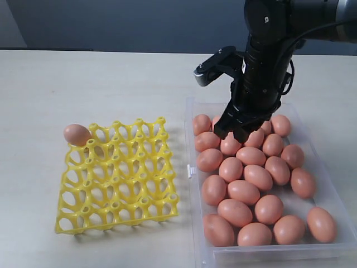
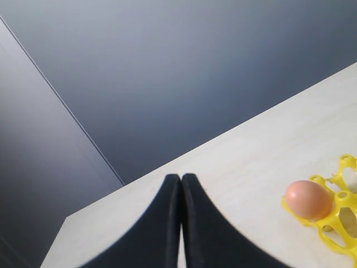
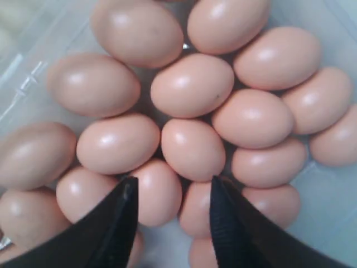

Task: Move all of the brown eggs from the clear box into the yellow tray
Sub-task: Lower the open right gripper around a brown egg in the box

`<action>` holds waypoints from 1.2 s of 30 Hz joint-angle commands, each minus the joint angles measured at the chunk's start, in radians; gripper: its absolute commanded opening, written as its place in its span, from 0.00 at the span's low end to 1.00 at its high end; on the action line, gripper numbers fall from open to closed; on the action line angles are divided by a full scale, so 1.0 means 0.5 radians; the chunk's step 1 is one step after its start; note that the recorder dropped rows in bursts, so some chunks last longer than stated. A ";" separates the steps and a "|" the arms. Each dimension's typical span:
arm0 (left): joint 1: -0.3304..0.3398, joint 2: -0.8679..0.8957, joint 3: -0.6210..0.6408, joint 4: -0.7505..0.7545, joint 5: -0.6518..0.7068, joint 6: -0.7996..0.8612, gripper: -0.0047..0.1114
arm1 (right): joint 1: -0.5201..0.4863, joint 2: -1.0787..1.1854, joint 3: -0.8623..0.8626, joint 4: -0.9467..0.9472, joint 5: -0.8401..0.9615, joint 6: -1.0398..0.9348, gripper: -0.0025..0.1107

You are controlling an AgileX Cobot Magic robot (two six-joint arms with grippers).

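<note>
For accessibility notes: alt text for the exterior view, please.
The right gripper hangs over brown eggs crowded in a clear box on a pale table. Left of the box, a yellow tray holds a single egg in its far-left corner cup.

Black right arm with looping cable and tapered black right gripper.

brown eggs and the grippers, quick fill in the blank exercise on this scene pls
1. The yellow tray holds just ___ brown egg.
2. The right gripper hangs over the clear box with its jaws ___.
3. The left gripper is shut and holds ___.

Missing words: one; open; nothing
</note>
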 commanded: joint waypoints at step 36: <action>-0.021 -0.010 -0.002 0.004 -0.008 -0.009 0.04 | -0.275 0.015 0.459 0.201 -0.455 0.148 0.02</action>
